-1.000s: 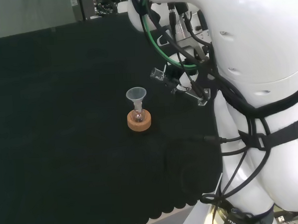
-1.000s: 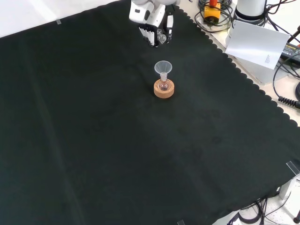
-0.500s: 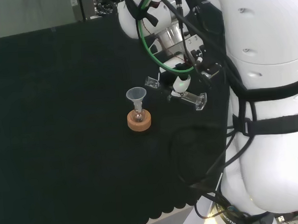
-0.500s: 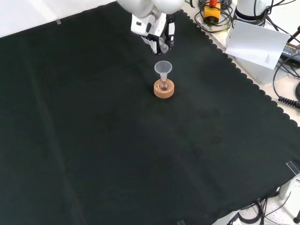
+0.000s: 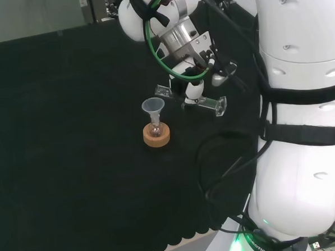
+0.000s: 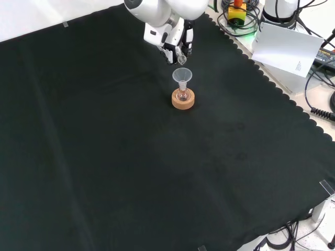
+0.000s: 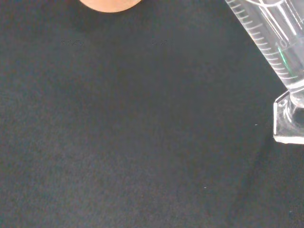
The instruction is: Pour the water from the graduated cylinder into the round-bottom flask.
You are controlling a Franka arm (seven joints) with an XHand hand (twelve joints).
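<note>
My hand [image 5: 192, 90] grasps the graduated cylinder [image 5: 191, 99], tipped nearly flat in the air, its mouth just right of the funnel [image 5: 153, 107] in the head view. The funnel sits in the round-bottom flask [image 5: 155, 129] on its cork ring [image 5: 157, 137], mid tabletop [image 5: 61, 136]. To pour well, I bring the spout over the funnel's centre first, then tilt slowly so nothing overshoots the rim.

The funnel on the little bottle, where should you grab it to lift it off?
Pinch the funnel just under its wide rim, coming straight down from above. Its thin stem stands upright in the neck of the bottle on the cork ring, so a sideways pull would probably tip everything over.
</note>
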